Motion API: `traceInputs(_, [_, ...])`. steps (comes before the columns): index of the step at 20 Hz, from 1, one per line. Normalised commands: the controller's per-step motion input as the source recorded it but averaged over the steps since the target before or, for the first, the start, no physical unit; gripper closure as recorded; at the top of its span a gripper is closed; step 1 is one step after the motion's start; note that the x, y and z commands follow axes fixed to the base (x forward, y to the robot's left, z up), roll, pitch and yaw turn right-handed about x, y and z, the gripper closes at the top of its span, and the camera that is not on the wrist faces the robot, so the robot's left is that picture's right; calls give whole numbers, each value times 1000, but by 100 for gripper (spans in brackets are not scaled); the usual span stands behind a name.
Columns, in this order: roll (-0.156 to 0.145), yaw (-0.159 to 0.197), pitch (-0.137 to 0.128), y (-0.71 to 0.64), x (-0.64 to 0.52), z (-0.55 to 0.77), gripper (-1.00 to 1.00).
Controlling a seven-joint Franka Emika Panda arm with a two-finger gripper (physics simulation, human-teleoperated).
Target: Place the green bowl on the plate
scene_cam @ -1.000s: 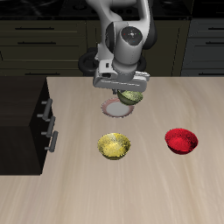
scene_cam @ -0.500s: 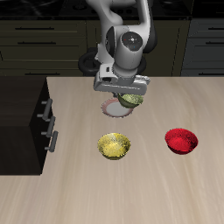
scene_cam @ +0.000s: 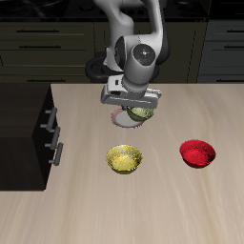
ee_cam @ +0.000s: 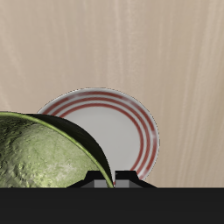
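The bowl [scene_cam: 142,111] is held by its rim in the gripper [scene_cam: 134,107], whose fingers are closed on it, just above centre in the exterior view. It is carried clear of the table [scene_cam: 191,205] and partly over the plate [scene_cam: 121,118], so that it can be lowered onto the plate's flat middle; the plate itself is partly hidden behind the bowl in that view. In the wrist view the bowl [ee_cam: 48,153] is seen close up, overlapping the plate [ee_cam: 118,122], and a gap in height between the two is judged to remain, though contact cannot be ruled out from these angles. The rim grip is judged to leave the base free for setting down.

The bowl is round and olive-green, with a glossy, dimpled, speckled inside and a thin pale edge. The plate is flat and round, with a grey-white centre and concentric pinkish-red rings near its rim. The table is of light wood with a fine straight grain. A yellow bowl [scene_cam: 124,159] and a red bowl [scene_cam: 197,152], both glossy, are seen lower in the exterior frame, well apart from the plate. A dark cabinet [scene_cam: 38,133] with metal handles stands at the left edge.
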Motion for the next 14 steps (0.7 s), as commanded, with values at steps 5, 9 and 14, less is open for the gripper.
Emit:
traceInputs(5, [-2,3,-5,-14,11,3,100])
traceInputs(9, [8,-4,-7,-9,18,23,100])
traceInputs(14, [-131,44,-43,-60,-90,73,-100])
